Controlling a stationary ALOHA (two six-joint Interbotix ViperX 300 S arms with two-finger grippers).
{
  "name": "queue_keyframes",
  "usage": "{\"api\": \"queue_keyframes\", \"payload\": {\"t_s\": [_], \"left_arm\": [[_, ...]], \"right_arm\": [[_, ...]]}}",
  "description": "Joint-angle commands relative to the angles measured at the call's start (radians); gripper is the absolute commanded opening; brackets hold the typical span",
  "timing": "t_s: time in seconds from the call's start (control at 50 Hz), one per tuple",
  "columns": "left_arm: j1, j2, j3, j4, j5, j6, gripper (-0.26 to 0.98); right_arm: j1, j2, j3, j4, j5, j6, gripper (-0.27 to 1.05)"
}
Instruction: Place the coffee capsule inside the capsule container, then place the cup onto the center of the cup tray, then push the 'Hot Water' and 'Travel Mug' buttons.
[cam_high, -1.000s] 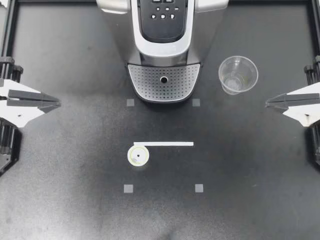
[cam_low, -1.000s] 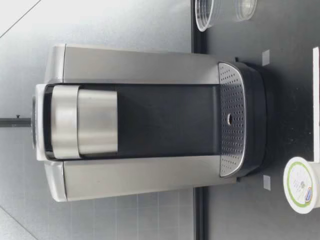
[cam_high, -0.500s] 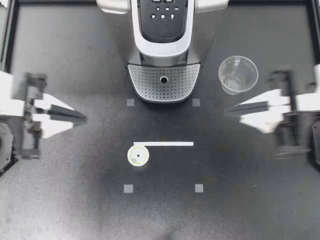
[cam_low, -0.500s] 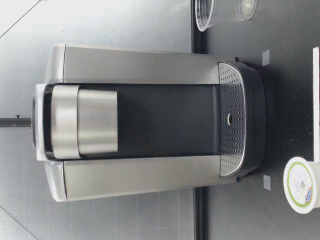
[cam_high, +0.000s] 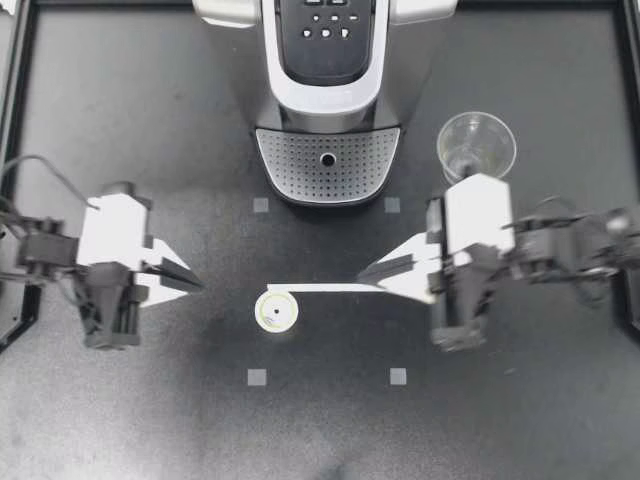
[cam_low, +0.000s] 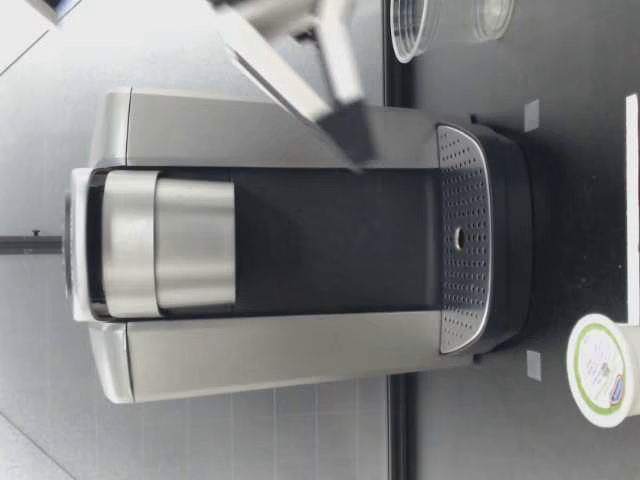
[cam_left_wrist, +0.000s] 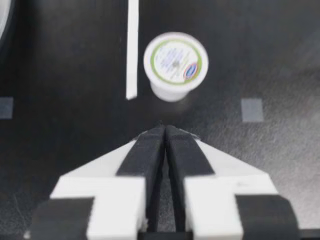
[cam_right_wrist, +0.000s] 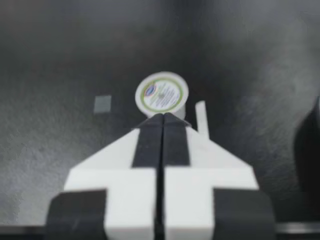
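Observation:
A white coffee capsule (cam_high: 277, 313) with a green-ringed lid stands upright on the black table in front of the coffee machine (cam_high: 328, 90). My left gripper (cam_high: 200, 285) is slightly open and empty, pointing at the capsule from its left. My right gripper (cam_high: 360, 277) is nearly shut, and empty too, its tip just right of the capsule. In the left wrist view the capsule (cam_left_wrist: 175, 64) lies ahead of the slightly open gripper (cam_left_wrist: 164, 129). In the right wrist view the capsule (cam_right_wrist: 161, 95) is just beyond the gripper (cam_right_wrist: 162, 116). The clear cup (cam_high: 476, 148) stands right of the cup tray (cam_high: 328, 165), partly behind my right arm.
A white tape strip (cam_high: 330, 288) lies beside the capsule. Small grey squares (cam_high: 257, 377) mark the table. The button panel (cam_high: 325, 25) sits on top of the machine. In the low view a blurred gripper (cam_low: 352, 145) hangs in front of the machine (cam_low: 280, 245), with the capsule (cam_low: 603, 370) near the camera.
Both arms have swung in from the table's sides toward the capsule, the left gripper opening a little. A gripper has come into the low view.

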Motion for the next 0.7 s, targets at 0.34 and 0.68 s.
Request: {"api": "queue_keyframes", "payload": {"t_s": [0.34, 0.68], "left_arm": [[-0.003, 0.16, -0.176, 0.003, 0.141, 0.011, 0.58], [-0.02, 0.282, -0.264, 0.003, 0.138, 0.067, 0.8]], "right_arm": [[0.011, 0.144, -0.133, 0.002, 0.08, 0.0, 0.05], [0.017, 0.222, -0.181, -0.002, 0.077, -0.009, 0.05]]}}
